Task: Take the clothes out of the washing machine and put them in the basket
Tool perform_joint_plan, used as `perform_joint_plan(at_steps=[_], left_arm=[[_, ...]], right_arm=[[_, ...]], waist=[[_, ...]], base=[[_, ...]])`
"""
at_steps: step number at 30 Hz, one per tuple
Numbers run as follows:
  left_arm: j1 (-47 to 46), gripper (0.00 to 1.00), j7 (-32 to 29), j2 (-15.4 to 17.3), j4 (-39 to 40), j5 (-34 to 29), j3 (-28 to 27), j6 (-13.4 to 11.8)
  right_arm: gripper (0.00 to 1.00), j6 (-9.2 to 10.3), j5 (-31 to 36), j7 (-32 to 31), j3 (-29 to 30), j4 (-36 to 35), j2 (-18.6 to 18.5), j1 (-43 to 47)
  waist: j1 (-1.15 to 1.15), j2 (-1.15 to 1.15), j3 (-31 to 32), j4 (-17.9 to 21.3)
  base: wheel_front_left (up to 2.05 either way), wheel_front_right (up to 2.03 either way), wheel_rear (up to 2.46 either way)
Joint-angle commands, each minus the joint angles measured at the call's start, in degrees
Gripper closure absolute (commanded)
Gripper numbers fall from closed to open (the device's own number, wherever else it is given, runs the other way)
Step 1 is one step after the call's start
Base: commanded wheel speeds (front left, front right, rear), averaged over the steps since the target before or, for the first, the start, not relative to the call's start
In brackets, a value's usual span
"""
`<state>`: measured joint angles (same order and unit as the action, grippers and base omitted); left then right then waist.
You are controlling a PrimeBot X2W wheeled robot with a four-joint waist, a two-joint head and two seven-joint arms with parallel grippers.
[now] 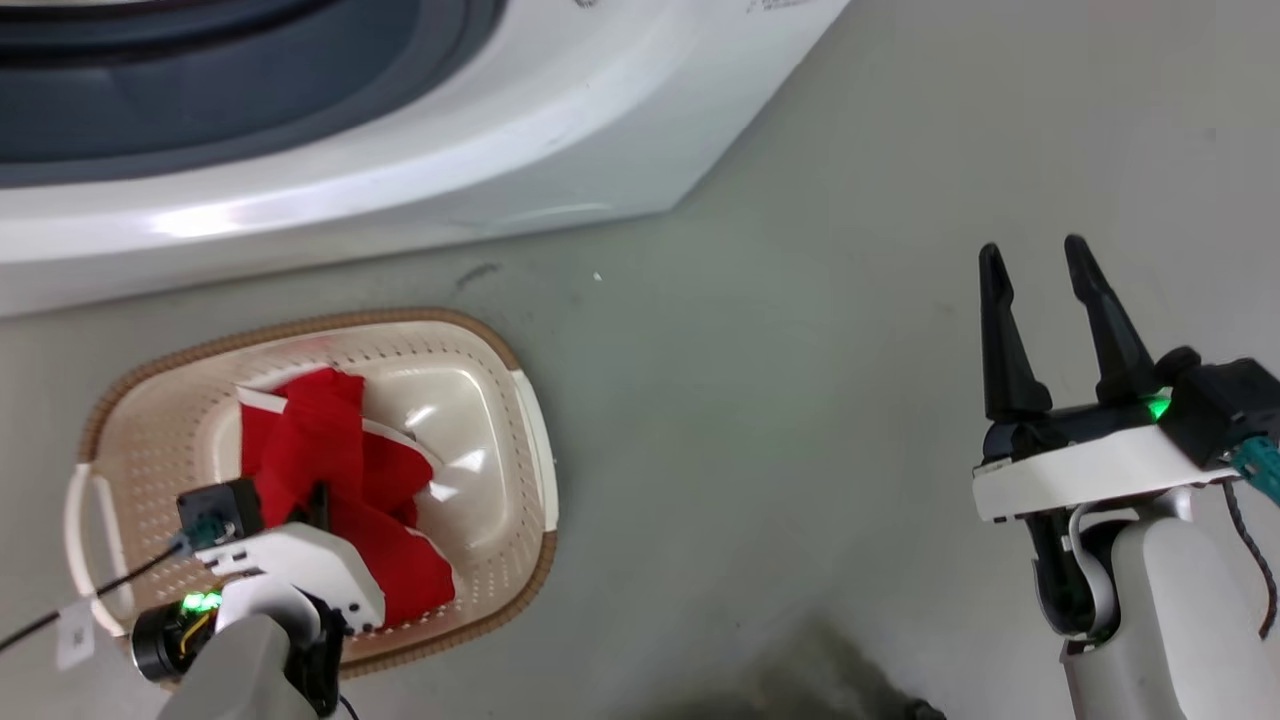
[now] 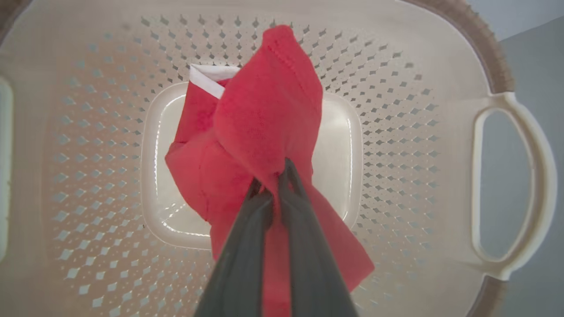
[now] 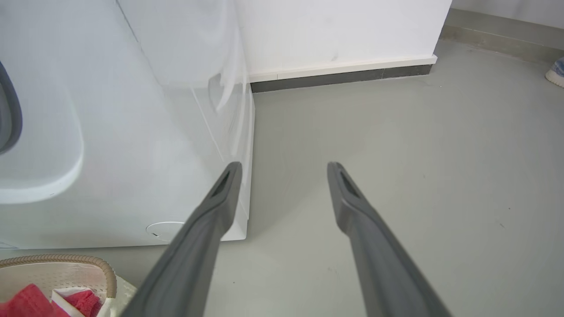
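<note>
The cream basket with a brown rim stands on the floor in front of the white washing machine. Red clothes with white trim lie in it. My left gripper hangs over the basket and reaches down into it. In the left wrist view that gripper is shut on a fold of the red clothes, which drape onto the basket's smooth bottom. My right gripper is open and holds nothing, off to the right above bare floor; its fingers point past the washer's corner.
The grey porthole rim sits at the top left of the head view. Grey floor stretches between basket and right arm. A white wall with a dark skirting runs behind the washer. A shoe shows at the far right.
</note>
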<state>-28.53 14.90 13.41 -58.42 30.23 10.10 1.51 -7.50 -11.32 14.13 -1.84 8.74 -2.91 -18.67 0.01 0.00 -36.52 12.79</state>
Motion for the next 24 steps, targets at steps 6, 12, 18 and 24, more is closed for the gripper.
perform_joint_plan(at_steps=[6, 12, 18, 24], left_arm=[[-5.5, 1.0, 0.2, 0.5, -7.4, 0.5, -0.2, 1.4], [-7.9, 1.0, -0.9, 0.4, -12.5, 1.3, -0.2, 2.1], [-8.6, 0.0, -1.7, -0.1, -14.2, 2.1, -0.2, 2.4], [-7.9, 0.0, -1.1, -0.4, -14.8, 2.7, -0.4, 2.4]], right_arm=[[0.0, 0.01, -0.8, 0.8, -0.5, -1.2, 0.1, -2.0], [0.0, 0.01, -1.1, 1.0, -0.4, -1.5, 0.0, -2.6], [0.0, 0.01, -1.3, 1.1, -0.4, -1.3, 0.0, -2.4], [0.0, 0.01, -1.0, 1.0, -0.1, -1.0, 0.0, -2.1]], waist=[[-0.01, 0.0, -5.7, 2.0], [-0.01, 0.0, -6.8, 2.5], [-0.01, 0.0, -6.7, 2.7], [-0.01, 0.0, -4.3, 2.6]], base=[[0.0, 0.0, 0.0], [0.0, 0.0, 0.0], [0.0, 0.0, 0.0], [0.0, 0.0, 0.0]])
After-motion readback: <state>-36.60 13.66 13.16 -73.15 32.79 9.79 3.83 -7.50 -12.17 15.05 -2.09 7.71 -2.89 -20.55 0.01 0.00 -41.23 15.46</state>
